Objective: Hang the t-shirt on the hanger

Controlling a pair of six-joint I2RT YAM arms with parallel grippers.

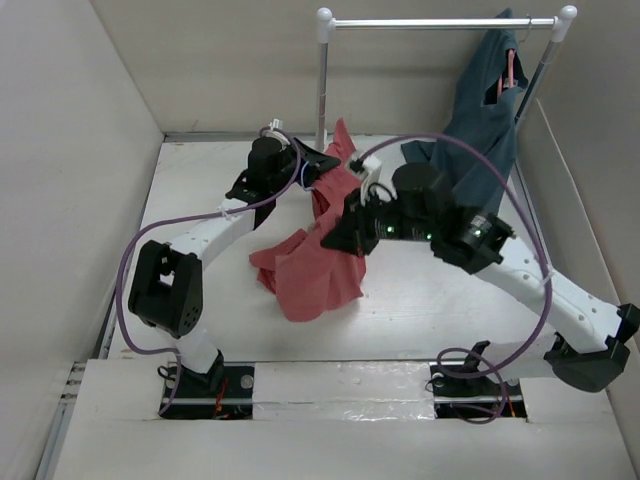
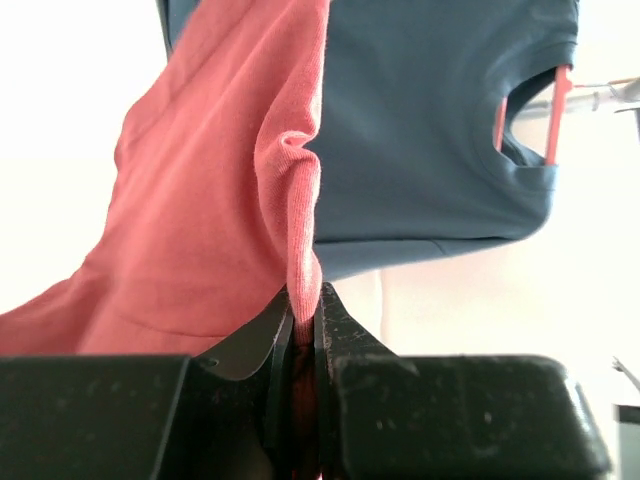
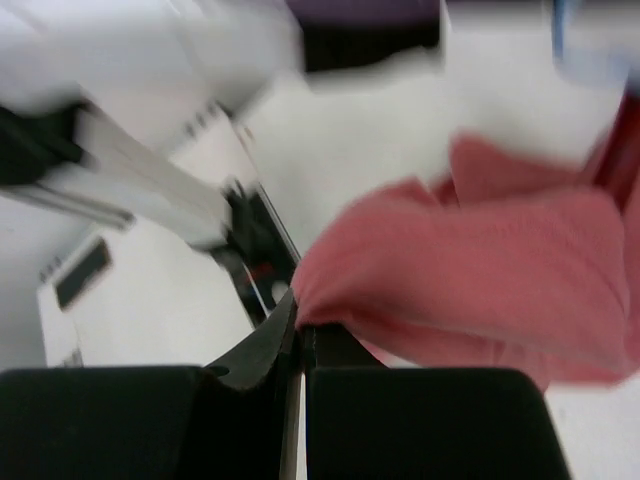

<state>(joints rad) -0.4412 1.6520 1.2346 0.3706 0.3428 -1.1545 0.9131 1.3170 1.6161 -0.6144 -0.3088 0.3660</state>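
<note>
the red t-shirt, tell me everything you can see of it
The t-shirt is coral-red, a soft ribbed knit that looks like cotton, crumpled rather than spread. It hangs bunched mid-table: the left end effector is shut on a narrow vertical fold, and the right end effector is shut on a thinner edge. Its lower folds droop toward the white table and seem to rest there. Neck and sleeves cannot be made out.

Coral-red t-shirt (image 1: 310,265), crumpled and bunched, hangs raised from two gathered folds, its lower folds sagging toward the tabletop's (image 1: 420,310) middle.
</note>
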